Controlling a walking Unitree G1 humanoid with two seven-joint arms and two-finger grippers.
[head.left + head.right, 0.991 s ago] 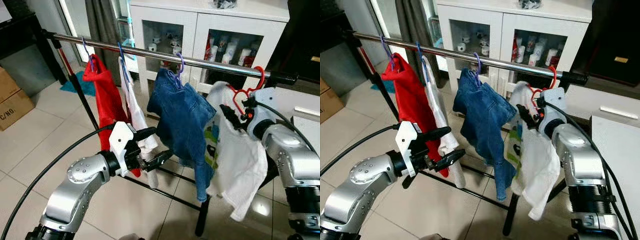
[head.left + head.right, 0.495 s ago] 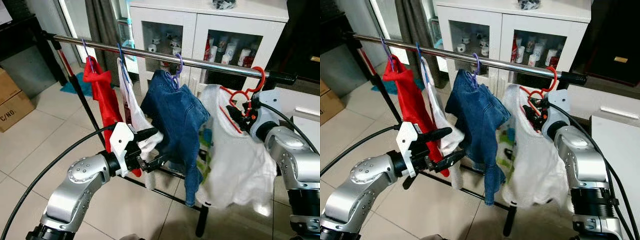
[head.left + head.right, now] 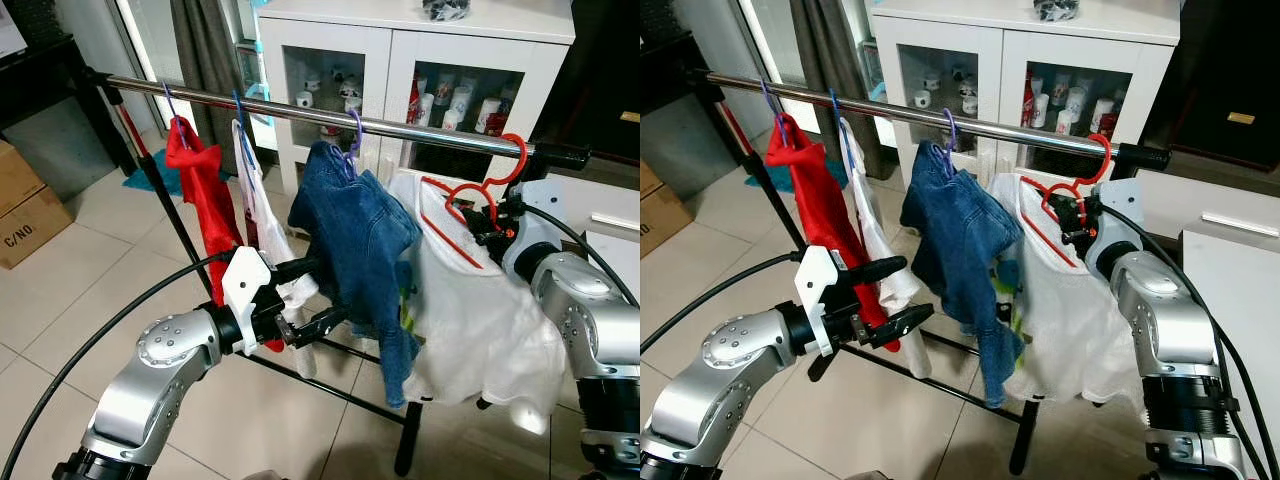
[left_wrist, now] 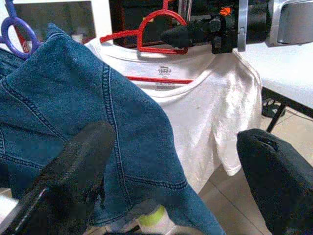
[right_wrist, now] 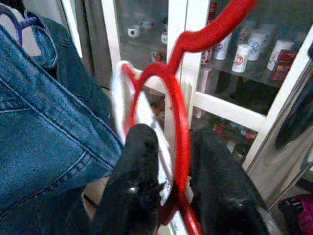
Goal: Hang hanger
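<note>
On a tiled floor (image 3: 60, 290) before a glass-doored cabinet (image 3: 420, 70), the right gripper (image 3: 484, 232) clamps the red hanger (image 3: 470, 200), hooked at the rail's (image 3: 300, 108) right end, while the left gripper (image 3: 310, 296) gapes.

We see a red hanger (image 3: 478, 196) in a white shirt (image 3: 480, 300), a blue denim jacket on a purple hanger (image 3: 353, 135), a red garment (image 3: 205, 195) far left, a silver rail (image 3: 300, 108), and black fingers (image 4: 78, 166).
</note>
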